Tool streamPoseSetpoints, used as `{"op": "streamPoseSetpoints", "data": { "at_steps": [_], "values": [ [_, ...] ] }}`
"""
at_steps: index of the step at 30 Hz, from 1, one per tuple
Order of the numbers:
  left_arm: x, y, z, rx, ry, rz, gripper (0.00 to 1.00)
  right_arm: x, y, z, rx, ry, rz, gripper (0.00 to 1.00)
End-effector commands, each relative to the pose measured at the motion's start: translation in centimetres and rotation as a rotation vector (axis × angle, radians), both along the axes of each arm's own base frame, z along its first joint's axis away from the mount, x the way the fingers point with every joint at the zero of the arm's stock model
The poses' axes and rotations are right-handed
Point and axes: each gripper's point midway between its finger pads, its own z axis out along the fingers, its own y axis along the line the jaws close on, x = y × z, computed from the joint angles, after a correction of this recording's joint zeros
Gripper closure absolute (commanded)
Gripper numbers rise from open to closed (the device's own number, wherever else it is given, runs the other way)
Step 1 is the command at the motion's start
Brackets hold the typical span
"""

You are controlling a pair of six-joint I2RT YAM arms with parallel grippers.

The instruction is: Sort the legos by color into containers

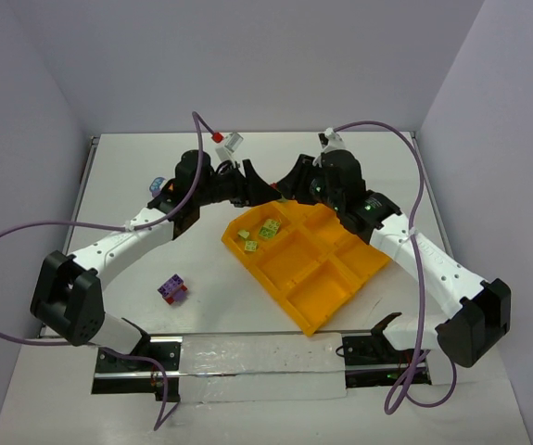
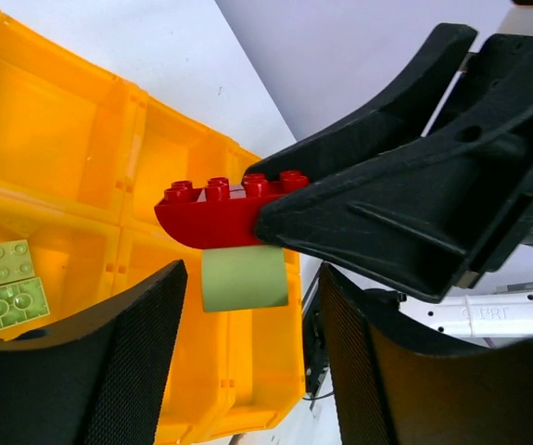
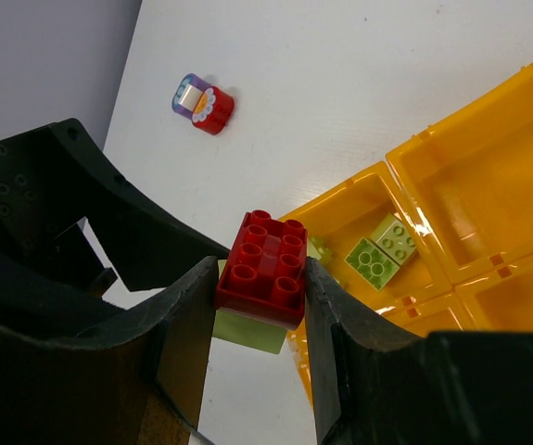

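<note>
Left wrist view: L claw (image 2: pixel 252 274) has its two sides apart, w/ the green lego (image 2: pixel 245 280) right btwn them. There is a gap each side, so no touch yet. It hangs stuck under the red lego (image 2: pixel 212 213), which lies flat, long side across. R claw (image 3: pixel 257 278) is clamped on the red lego, near the tray's (image 3: pixel 391 171) far corner. Top view shows just a bit of both legos; only wrist views show the join.

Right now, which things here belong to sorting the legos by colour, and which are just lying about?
Job:
orange tray
yellow-green bricks in it
red brick stacked on a green brick, in right pincer
loose purple-red clump

Lying about:
purple cables
red-blue flower piece, possibly lego
</note>
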Motion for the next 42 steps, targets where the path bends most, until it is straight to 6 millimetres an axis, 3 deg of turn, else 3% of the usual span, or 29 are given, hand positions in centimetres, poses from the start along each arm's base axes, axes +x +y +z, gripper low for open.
{"op": "streamPoseSetpoints", "data": {
  "at_steps": [1, 2, 4, 7, 9, 18, 23, 29, 32, 37, 39, 42],
  "values": [
    [0.6, -0.5, 3.3, -0.070, -0.079, -0.010, 0.40, 0.2, 1.0, 2.3, 0.043, -0.049, 0.026, 1.00],
    [0.6, -0.4, 3.3, -0.070, -0.078, -0.007, 0.42, 0.2, 1.0, 2.3, 0.042, -0.049, 0.027, 1.00],
    [0.6, -0.4, 3.3, -0.071, -0.078, -0.004, 0.58, 0.2, 1.0, 2.3, 0.044, -0.050, 0.026, 1.00],
    [0.4, -0.2, 3.1, -0.066, -0.078, -0.007, 0.93, 0.3, 0.9, 2.3, 0.046, -0.050, 0.020, 1.00],
    [-0.3, -0.2, 2.6, -0.055, -0.081, -0.038, 1.00, 0.3, 0.8, 2.3, 0.056, -0.050, 0.019, 1.00],
    [-2.6, 1.8, -1.1, 0.015, -0.064, -0.055, 1.00, 1.2, -2.0, 3.0, 0.157, -0.066, -0.073, 1.00],
    [-1.9, 3.4, -3.4, 0.102, -0.034, 0.021, 1.00, 1.0, -3.9, 4.0, 0.196, -0.107, -0.163, 1.00],
    [3.0, 6.3, -6.4, 0.279, 0.048, 0.309, 1.00, 1.5, -7.3, 0.2, 0.006, -0.061, -0.287, 1.00],
    [4.6, 6.3, -6.7, 0.307, 0.054, 0.353, 1.00, 1.2, -8.3, -1.8, -0.045, -0.034, -0.313, 1.00],
    [5.6, 5.4, -10.4, 0.378, 0.111, 0.332, 1.00, -0.2, -8.7, -3.7, -0.082, -0.005, -0.281, 1.00],
    [5.5, 5.2, -11.5, 0.387, 0.127, 0.323, 0.94, -0.6, -8.7, -4.0, -0.088, -0.002, -0.262, 1.00],
    [5.0, 4.8, -12.1, 0.381, 0.142, 0.299, 0.72, -1.5, -8.5, -5.0, -0.102, 0.009, -0.226, 1.00]
  ]
}}
